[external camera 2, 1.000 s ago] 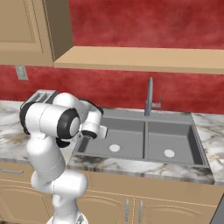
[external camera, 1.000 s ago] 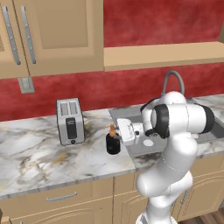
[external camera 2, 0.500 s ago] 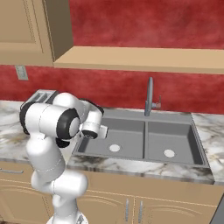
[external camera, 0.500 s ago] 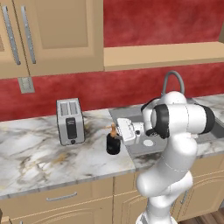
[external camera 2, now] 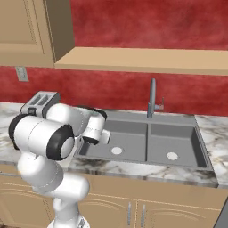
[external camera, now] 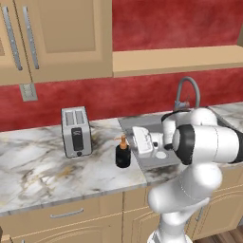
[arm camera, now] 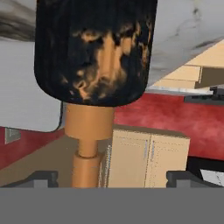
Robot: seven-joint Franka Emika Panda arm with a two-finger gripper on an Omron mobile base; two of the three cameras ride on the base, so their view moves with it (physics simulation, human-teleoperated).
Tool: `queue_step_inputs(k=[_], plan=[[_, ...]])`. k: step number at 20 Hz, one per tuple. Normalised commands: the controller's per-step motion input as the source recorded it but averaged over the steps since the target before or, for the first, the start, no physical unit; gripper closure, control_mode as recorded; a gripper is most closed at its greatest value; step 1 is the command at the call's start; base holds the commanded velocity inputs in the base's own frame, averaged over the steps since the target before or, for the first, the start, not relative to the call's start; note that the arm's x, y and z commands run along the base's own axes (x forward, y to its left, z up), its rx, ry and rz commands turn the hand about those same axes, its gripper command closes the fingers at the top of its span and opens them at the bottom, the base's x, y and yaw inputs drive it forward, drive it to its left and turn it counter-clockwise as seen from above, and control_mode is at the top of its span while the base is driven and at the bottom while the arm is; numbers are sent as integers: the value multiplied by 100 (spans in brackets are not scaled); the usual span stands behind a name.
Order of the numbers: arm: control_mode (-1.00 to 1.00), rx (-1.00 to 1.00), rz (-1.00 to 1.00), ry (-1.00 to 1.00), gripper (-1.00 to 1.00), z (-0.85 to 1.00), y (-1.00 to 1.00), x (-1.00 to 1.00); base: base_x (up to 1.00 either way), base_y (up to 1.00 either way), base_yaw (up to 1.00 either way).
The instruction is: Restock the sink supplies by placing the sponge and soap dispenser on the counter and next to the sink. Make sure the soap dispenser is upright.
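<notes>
Released, end effector (external camera: 134,142) sits just beside the soap dispenser (external camera: 123,153), upright on the worktop (external camera: 42,171) by the sink (external camera 2: 147,144). Rigid, probably light and slick; grip its squat body.

black soap dispenser (external camera: 123,156) upright on counter (external camera: 47,171), beside sink (external camera 2: 147,140)

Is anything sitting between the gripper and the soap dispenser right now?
Nothing visible. The open gripper sits right beside the soap dispenser, which stands upright on the counter at the sink's left edge. In the hand view the bottle lies straight ahead, its pump between the fingertips.
</notes>
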Motion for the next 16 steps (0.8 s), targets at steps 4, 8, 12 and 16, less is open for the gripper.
queue_step_inputs(k=[4, 8, 12, 16], plan=[[-100, 0, -11, -5, -100, 73, 0, -41, 0, 0, 0], [-100, -20, -7, -17, -100, 55, 0, -78, 0, 0, 0], [-100, -50, -2, -27, -100, 37, -2, -76, 0, 0, 0], [-100, -70, 0, -16, -100, 27, -21, -47, 0, 0, 0]])
